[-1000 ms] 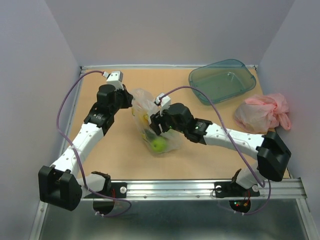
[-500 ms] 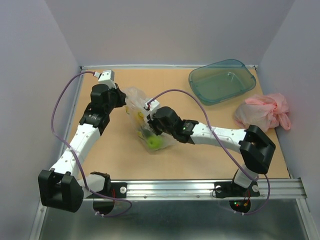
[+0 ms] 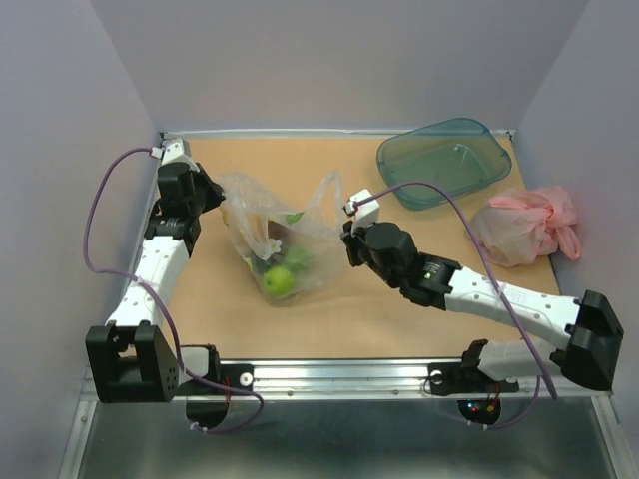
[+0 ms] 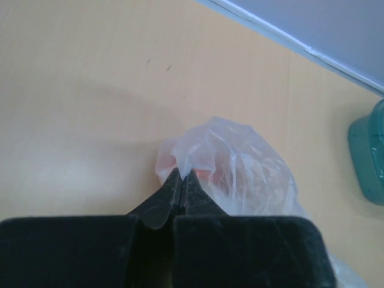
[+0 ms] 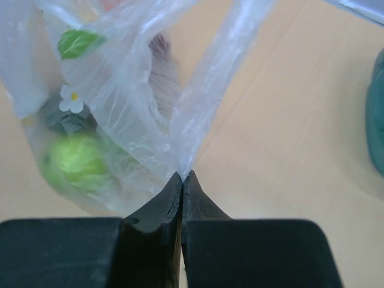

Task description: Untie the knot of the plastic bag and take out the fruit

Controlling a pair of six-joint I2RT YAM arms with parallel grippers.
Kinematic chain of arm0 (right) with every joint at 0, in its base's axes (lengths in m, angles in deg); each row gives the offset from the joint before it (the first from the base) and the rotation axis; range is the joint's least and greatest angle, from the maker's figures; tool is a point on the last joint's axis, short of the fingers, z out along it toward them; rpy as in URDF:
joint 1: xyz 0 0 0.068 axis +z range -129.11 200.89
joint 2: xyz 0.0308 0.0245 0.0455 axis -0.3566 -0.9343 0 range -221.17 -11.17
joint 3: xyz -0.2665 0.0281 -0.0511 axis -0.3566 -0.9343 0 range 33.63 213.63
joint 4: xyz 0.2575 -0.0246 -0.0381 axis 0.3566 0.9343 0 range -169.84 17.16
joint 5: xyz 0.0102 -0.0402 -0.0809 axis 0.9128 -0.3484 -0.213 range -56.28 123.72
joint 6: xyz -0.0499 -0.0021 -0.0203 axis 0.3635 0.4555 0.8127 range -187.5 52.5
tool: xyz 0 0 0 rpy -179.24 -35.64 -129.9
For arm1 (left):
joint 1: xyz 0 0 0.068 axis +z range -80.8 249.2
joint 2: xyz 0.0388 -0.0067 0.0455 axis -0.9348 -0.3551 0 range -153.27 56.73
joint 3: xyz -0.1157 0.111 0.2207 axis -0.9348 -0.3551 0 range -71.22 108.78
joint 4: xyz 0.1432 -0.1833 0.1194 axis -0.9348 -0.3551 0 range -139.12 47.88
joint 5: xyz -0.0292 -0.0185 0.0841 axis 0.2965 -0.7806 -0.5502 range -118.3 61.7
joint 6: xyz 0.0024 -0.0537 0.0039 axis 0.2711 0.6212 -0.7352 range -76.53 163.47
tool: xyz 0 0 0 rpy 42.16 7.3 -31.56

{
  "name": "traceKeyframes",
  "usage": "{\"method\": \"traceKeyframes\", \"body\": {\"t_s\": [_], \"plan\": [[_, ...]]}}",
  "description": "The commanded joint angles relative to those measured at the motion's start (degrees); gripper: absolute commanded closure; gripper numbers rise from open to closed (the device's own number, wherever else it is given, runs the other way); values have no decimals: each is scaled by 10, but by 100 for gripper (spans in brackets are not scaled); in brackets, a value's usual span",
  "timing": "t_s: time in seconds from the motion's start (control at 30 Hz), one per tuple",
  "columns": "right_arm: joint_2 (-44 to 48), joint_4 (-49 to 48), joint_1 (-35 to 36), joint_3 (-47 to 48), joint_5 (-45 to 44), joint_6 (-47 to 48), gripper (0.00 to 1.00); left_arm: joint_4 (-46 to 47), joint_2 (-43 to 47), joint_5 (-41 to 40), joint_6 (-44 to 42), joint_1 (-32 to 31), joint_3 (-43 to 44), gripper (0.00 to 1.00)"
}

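Thin transparent plastic bag, round green fruit inside: closed left fingers pinch its 10 o'clock edge, closed right fingers its 3 o'clock edge.

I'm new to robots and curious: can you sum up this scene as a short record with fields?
Left gripper: shut on one side of the plastic bag
Right gripper: shut on the bag's other side
Plastic bag: stretched between the two grippers
Fruit: inside the bag, a green one showing
Tray: teal, far right
Pink bag: right edge, near the tray

place: lab test cell | cue: white walls, aluminium rail
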Motion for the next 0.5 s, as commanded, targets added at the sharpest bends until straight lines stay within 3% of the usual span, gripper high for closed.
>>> {"method": "traceKeyframes", "body": {"t_s": [0.0, 0.1, 0.3, 0.4, 0.47], "plan": [[58, -5, 3, -44, -64, 4, 100, 61, -42, 55, 44, 4, 61, 100], [97, -33, 3, -61, -64, 15, 99, 80, -83, 111, 75, 4, 104, 100], [130, -43, 4, -90, 63, 28, 99, 88, -132, 150, 98, -7, 199, 100], [118, -44, 3, -99, 142, 25, 98, 91, -136, 157, 97, -19, 186, 84], [104, -43, 4, -101, 184, 17, 88, 95, -127, 162, 96, -21, 153, 64]]}}
